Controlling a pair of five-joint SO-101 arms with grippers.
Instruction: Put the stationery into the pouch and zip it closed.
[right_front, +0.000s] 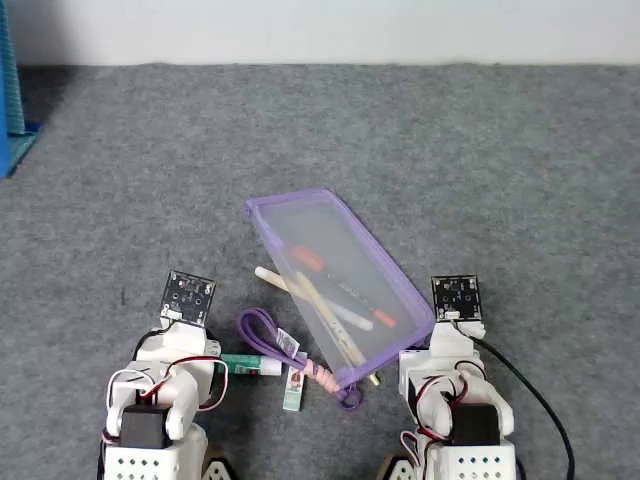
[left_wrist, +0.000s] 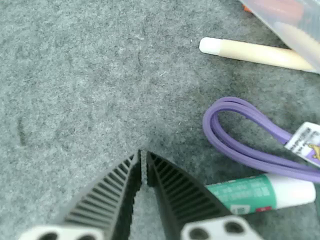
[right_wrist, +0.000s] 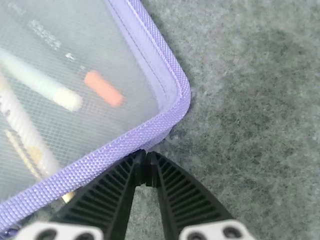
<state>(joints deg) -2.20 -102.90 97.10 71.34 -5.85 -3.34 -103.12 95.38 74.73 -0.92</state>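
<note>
A translucent purple-edged pouch (right_front: 335, 270) lies slanted mid-table with several pens showing through it. A cream pen (right_front: 272, 278) pokes out past its left side; I cannot tell whether it is inside or beneath. A purple wrist strap (right_front: 260, 333) with a tag trails from the pouch's near corner. A green-and-white tube (right_front: 250, 366) lies loose beside the left arm (right_front: 175, 345). My left gripper (left_wrist: 144, 161) is shut and empty over bare carpet, near the strap (left_wrist: 235, 132), the tube (left_wrist: 257, 192) and the cream pen (left_wrist: 250, 52). My right gripper (right_wrist: 146, 162) is shut and empty at the pouch's purple edge (right_wrist: 167, 80).
A small rectangular tag or eraser (right_front: 293, 389) lies near the strap's end. The grey carpet (right_front: 450, 150) stretches beyond the pouch. A blue object (right_front: 10, 110) stands at the far left edge. The right arm (right_front: 455, 370) sits close to the pouch's near right corner.
</note>
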